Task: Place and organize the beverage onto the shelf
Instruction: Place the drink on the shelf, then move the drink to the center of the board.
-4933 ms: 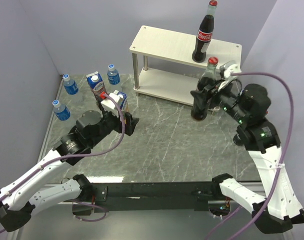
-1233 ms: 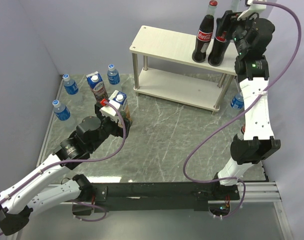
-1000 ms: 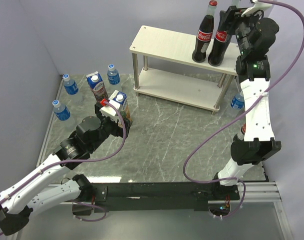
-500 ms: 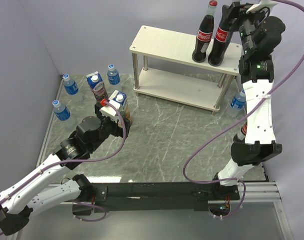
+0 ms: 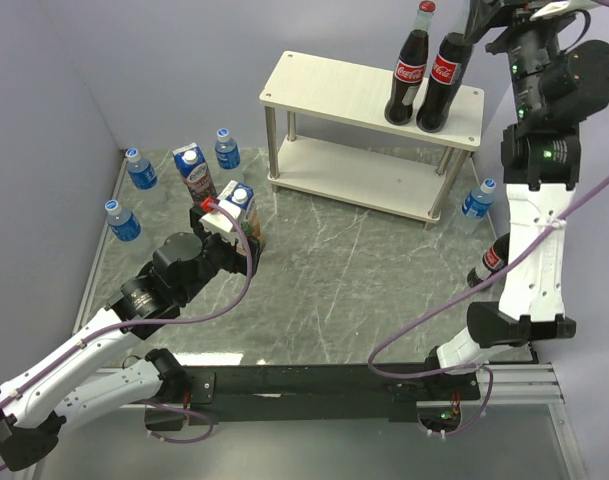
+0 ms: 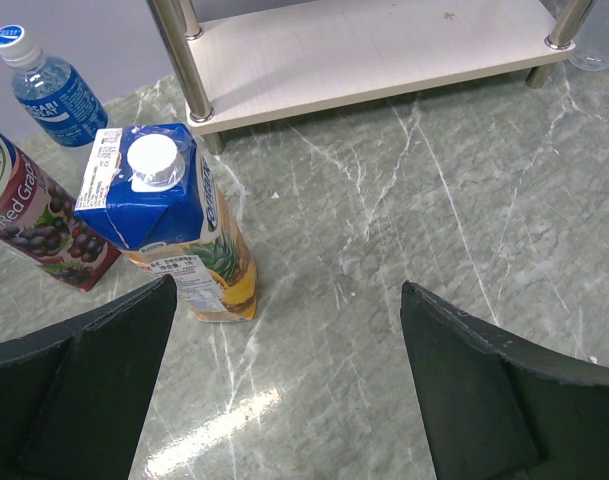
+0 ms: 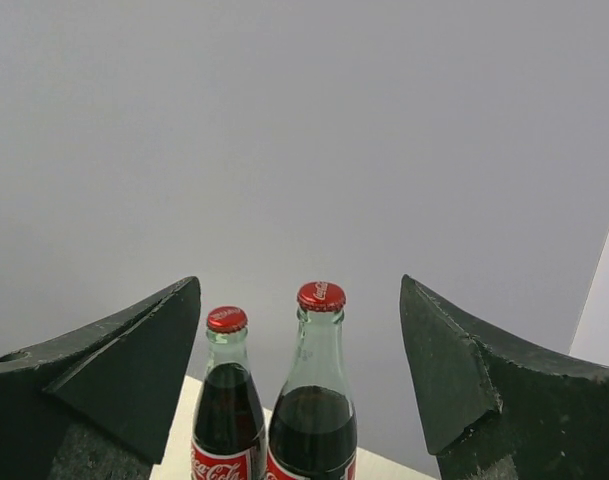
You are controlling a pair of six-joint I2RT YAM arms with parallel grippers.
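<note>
Left hand [image 6: 284,335] open and empty, well above the tabletop [image 6: 434,220]. The upright pineapple carton [image 6: 169,225] stands just ahead, beside its left-hand finger, probably not touching. Right hand [image 7: 297,295], spread and empty, is well apart, by two cola bottles [image 5: 442,80] on the shelf [image 5: 324,85].

Two upright colas [image 5: 409,75] on the shelf [image 5: 324,85] top at 1 o'clock; third cola [image 5: 489,262] at 3; cartons [image 5: 194,172] and three waters [image 5: 140,168] at 10; fourth water [image 5: 475,200] at 2.

Pineapple carton [image 6: 169,225] upright; grape carton [image 6: 34,225] just beside; water bottle [image 6: 49,90] behind; shelf [image 6: 384,45] beyond; fingers [image 6: 84,380] spread
</note>
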